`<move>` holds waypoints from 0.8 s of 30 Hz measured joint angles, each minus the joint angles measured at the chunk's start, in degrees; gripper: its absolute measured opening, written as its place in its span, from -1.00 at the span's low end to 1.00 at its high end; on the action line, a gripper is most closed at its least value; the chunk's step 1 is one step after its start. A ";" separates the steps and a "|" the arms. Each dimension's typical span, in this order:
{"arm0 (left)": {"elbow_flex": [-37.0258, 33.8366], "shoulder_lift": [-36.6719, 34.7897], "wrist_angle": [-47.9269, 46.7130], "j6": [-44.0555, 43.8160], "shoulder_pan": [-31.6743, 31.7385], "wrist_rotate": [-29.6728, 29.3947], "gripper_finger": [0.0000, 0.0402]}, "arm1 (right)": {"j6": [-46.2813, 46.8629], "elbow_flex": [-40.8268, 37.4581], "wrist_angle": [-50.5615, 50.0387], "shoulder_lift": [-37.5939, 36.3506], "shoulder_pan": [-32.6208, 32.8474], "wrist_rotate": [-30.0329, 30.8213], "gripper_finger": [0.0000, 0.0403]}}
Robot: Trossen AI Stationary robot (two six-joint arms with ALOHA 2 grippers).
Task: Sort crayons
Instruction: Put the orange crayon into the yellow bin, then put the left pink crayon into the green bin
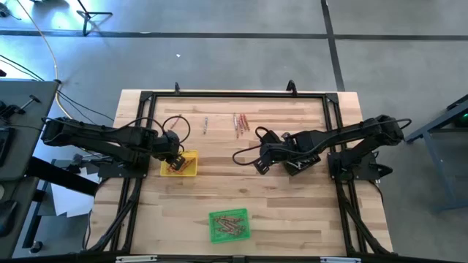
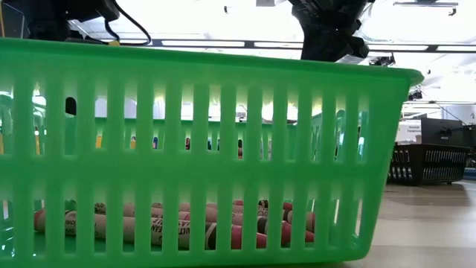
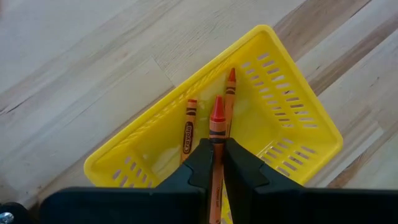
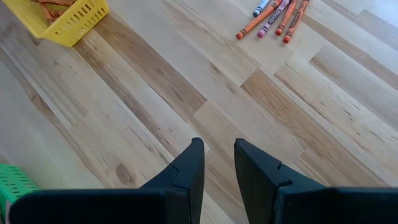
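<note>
The wooden desk (image 1: pixel 292 219) carried everything. My left claw (image 3: pixel 217 163) hung over the yellow tray (image 1: pixel 191 169) at the desk's left side, pinching an orange crayon (image 3: pixel 216 124) point-forward, so it would, I judged, drop in line with the two orange crayons (image 3: pixel 188 127) lying inside. My right claw (image 4: pixel 219 163) waited above bare desk near the middle, fingers spread and holding nothing, short of the loose crayons (image 4: pixel 277 17) lying side by side near the far edge, probably the next ones to fetch. Nearest the front stood the green tray (image 1: pixel 219 231), which held a heap of brownish and reddish crayons (image 2: pixel 186 227) lying flat on its bottom. A couple of pale crayons (image 1: pixel 206 126) lay apart near the far edge, unsorted.
</note>
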 joint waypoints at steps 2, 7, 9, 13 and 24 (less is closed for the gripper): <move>0.00 0.00 -0.02 0.04 0.00 0.00 -0.87 | 0.00 0.00 0.01 -0.01 0.00 0.00 -0.59; 0.00 0.00 -0.01 0.04 0.00 0.00 -0.80 | 0.00 0.00 0.01 0.00 0.00 0.00 -0.59; 0.00 0.00 0.01 0.04 0.00 0.00 -0.76 | 0.00 0.00 0.01 -0.01 0.00 0.02 -0.59; 0.00 0.00 0.53 0.08 0.02 0.00 -0.69 | 0.00 0.00 0.01 -0.01 0.00 0.02 -0.59; 0.11 -0.02 15.90 13.84 4.31 -2.99 -0.63 | -0.46 0.00 0.01 -0.01 -0.04 0.04 -0.59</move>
